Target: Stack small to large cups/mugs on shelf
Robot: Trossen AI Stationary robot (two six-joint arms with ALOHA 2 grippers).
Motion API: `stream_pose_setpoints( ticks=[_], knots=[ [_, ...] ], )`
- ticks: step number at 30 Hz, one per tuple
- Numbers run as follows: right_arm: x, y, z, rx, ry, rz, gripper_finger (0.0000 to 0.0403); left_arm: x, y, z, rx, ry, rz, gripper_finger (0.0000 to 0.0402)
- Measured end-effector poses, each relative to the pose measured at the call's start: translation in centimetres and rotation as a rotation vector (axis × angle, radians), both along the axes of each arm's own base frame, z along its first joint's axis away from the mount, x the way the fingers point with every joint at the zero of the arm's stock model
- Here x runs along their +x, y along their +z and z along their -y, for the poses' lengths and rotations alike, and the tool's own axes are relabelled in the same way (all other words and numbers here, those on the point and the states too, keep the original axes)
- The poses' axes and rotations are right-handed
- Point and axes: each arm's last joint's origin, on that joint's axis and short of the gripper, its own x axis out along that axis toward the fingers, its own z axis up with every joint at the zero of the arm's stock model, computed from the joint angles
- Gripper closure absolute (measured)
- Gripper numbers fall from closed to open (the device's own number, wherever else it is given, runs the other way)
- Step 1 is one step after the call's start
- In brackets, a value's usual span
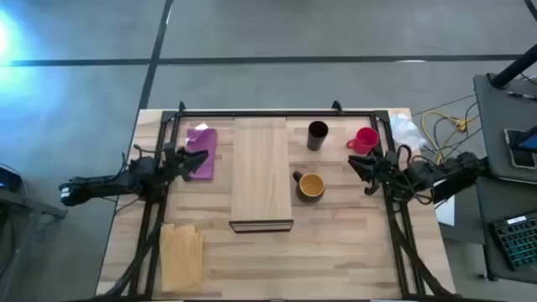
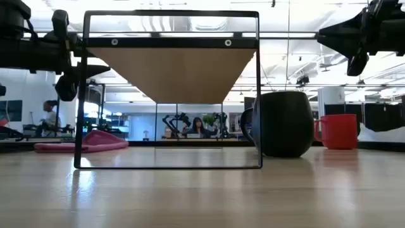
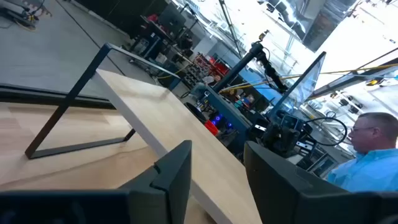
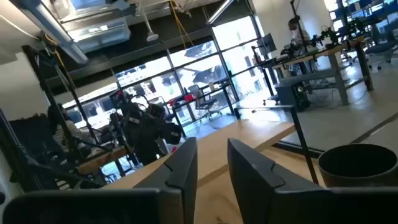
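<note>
The shelf (image 1: 262, 172) is a pale board on a dark wire frame (image 2: 168, 88) in the middle of the table. To its right stand three upright cups: the black tumbler (image 1: 317, 135) at the far side, the red mug (image 1: 365, 139) beside it, and the dark mug with a yellow inside (image 1: 310, 185) next to the board. My left gripper (image 1: 197, 159) hovers open left of the shelf. My right gripper (image 1: 357, 168) hovers open right of the dark mug, near the red mug. A dark cup rim (image 4: 360, 165) shows in the right wrist view; which cup it is I cannot tell.
A pink cloth (image 1: 201, 151) lies left of the shelf, under my left gripper. A tan cloth (image 1: 181, 252) lies at the near left. Cables and white material (image 1: 407, 130) sit past the table's right edge. People sit in the room behind the table.
</note>
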Motion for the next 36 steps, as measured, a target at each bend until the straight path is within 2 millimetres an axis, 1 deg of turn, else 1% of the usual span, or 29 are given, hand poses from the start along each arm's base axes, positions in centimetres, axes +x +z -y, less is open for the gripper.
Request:
stream_pose_setpoints(
  ticks=[33, 34, 35, 36],
  knots=[
    [0.00, -0.01, 0.00, 0.000, 0.001, 0.000, 0.0321, 0.00, 0.00, 0.00, 0.000, 0.000, 0.000, 0.0269],
    [0.00, 0.03, -0.01, 0.011, 0.006, 0.009, 0.0321, 0.00, 0.00, 0.00, 0.000, 0.000, 0.000, 0.0269],
    [0.00, 0.09, -0.06, 0.073, 0.040, 0.042, 0.0321, 0.00, 0.00, 0.00, 0.000, 0.000, 0.000, 0.0269],
    [-0.01, 0.21, -0.18, 0.200, 0.118, 0.102, 0.0321, 0.00, 0.00, 0.00, 0.000, 0.000, 0.000, 0.0269]
  ],
)
